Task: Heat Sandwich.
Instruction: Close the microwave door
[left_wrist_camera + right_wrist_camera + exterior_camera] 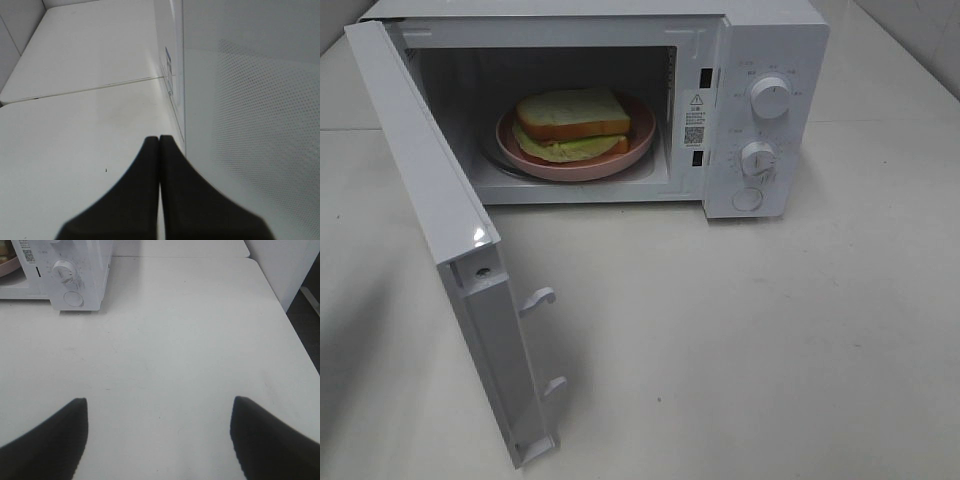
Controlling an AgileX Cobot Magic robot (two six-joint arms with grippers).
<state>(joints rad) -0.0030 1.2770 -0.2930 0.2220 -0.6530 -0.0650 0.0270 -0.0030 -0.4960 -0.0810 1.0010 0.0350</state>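
Sandwich: the sandwich [572, 122] sits on the pink plate [640, 150] inside the microwave [770, 40], bread on top, green filling peeking out at the edge.
Door: the door [430, 200] stands wide open, swung out to the front left, with its latch hooks in plain sight.
Step in hand: loading looks done, so I judge that shutting the door is the job now.
Left gripper: the left gripper [159, 142] is clenched on nothing, just beside the door's dotted outer face.
Right gripper: the right gripper [160, 400] is spread wide and empty, over the table [175, 340], well apart from the microwave.
Next move: probably a push along the door's arc until the hooks catch, then a turn of the lower knob [759, 158].
High view only: it shows the sandwich and the door's angle, but neither arm.
Wrist views only: they show both grippers. The left one shows how close the door is, and the right one catches the knob and a sliver of plate.
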